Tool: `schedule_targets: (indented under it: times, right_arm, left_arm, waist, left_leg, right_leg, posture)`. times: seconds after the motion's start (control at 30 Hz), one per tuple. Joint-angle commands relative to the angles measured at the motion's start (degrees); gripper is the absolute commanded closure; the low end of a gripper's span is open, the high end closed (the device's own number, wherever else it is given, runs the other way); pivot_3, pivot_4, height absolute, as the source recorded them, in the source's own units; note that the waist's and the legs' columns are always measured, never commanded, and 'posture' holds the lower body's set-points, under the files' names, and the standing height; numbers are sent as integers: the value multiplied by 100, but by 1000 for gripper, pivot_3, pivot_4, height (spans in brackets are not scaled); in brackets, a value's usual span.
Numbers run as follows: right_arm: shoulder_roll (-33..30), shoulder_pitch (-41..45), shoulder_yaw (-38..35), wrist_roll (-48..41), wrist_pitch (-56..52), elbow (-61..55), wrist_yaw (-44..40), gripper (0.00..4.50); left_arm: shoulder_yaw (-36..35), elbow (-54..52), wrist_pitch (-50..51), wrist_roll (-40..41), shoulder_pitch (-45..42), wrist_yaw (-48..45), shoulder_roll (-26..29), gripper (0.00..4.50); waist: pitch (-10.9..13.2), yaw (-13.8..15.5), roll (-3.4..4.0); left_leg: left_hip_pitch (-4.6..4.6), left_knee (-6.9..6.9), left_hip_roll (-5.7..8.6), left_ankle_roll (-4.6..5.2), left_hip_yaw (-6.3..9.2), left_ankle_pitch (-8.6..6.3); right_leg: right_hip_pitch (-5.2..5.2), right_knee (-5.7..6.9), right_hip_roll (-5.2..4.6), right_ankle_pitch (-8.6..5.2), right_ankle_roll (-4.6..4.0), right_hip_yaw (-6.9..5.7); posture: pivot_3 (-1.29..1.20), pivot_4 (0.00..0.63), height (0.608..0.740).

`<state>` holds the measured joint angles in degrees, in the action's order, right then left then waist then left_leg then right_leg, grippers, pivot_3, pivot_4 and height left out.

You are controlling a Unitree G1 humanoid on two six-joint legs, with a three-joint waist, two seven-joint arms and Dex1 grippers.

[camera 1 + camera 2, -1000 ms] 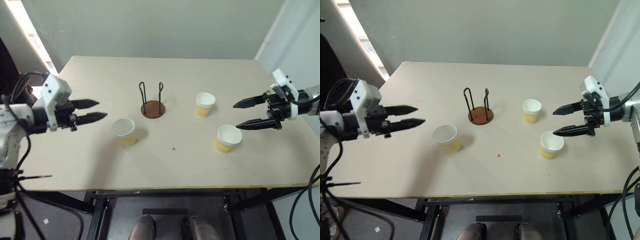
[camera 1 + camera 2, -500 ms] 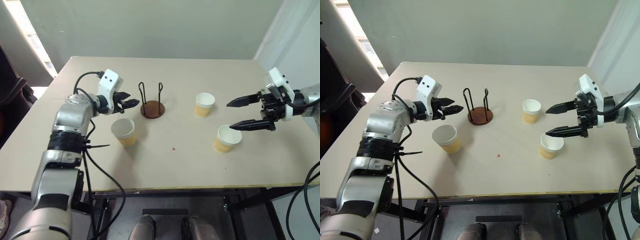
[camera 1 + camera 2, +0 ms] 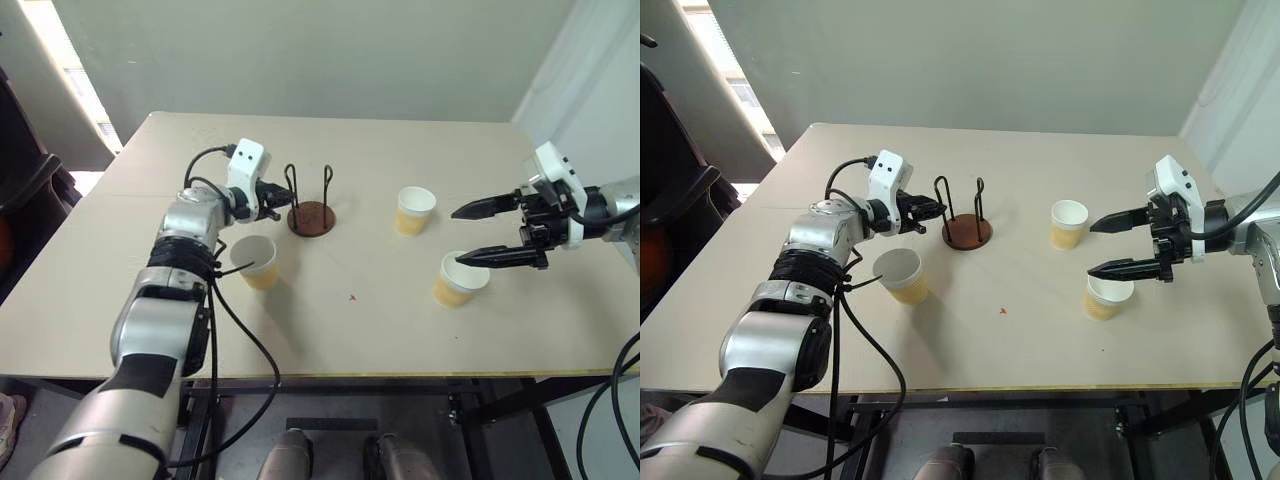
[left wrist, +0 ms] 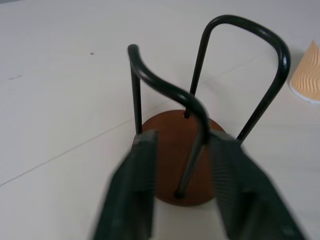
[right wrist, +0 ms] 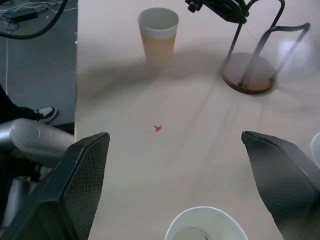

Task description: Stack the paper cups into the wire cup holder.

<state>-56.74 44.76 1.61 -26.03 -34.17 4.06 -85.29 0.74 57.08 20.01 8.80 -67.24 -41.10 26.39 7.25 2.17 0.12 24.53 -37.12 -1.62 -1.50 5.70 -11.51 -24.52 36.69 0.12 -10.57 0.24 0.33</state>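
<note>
The wire cup holder (image 3: 309, 204) stands on the table (image 3: 330, 330) left of centre and toward the far side: a round reddish-brown base disc carrying thin black upright wire loops, with no cup in it. The left gripper (image 4: 182, 165) has its two fingers set either side of the nearer wire loop, narrowly apart; whether they actually press the wire cannot be told. The right gripper (image 3: 478, 233) hangs at the right with its fingers spread wide, holding nothing, over the near right cup (image 3: 459, 279). The far right cup (image 3: 412, 210) stands upright well right of the holder; the left cup (image 3: 256, 263) stands upright just near of the left gripper. All three paper cups are tapered, pale yellow-tan outside, white at rim and interior. Risks, as judged: a pull on one thin loop may tip or drag the light holder, and the left forearm passes close to the left cup and may knock it over.
</note>
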Motion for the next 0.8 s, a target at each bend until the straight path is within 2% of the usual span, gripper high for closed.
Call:
schedule_targets:
  times: [0.03,0.23,0.4,0.57,0.7,0.8]
  right_arm:
    - [-119,8,-245,-101,2,-166,53,92]
    - [-90,0,-228,-87,7,-192,95,92]
    - [-85,17,-224,-108,-1,-241,113,92]
    - [-57,48,-216,-133,27,-194,87,92]
    - [32,212,-64,-114,96,-111,-80,92]
    - [74,236,-5,-137,83,-176,-200,92]
  left_arm:
    - [-156,32,-187,-33,-260,-7,-9,4469]
    - [-204,55,-240,-47,-223,-42,-94,4469]
    - [-194,-374,-58,29,-174,-270,-112,4469]
    - [-30,-1866,585,259,160,-1033,26,4469]
    - [338,-4030,1305,669,1007,-1851,317,4469]
    - [586,-4863,1500,779,1444,-2177,503,4469]
  waist:
    - [0,7,0]
    - [0,15,0]
    - [0,17,0]
    - [0,19,0]
    - [0,5,0]
    - [0,-5,0]
  left_leg:
    - [-1,0,1,-4,-1,2]
    - [0,-6,32,-28,-4,17]
    - [4,-20,48,-21,-9,16]
    - [12,-39,66,3,-14,0]
    - [13,-75,76,19,-31,-33]
    - [11,-98,78,27,-40,-53]
  right_leg:
    - [2,0,0,-3,4,2]
    - [4,6,2,-26,40,33]
    - [6,6,0,-39,63,63]
    - [6,5,-3,-50,82,85]
    - [5,9,-2,-55,99,112]
    - [6,14,-4,-58,106,123]
  posture:
    - [0,150,740]
    - [0,150,740]
    - [0,150,740]
    - [0,150,740]
    - [0,150,740]
    - [0,150,740]
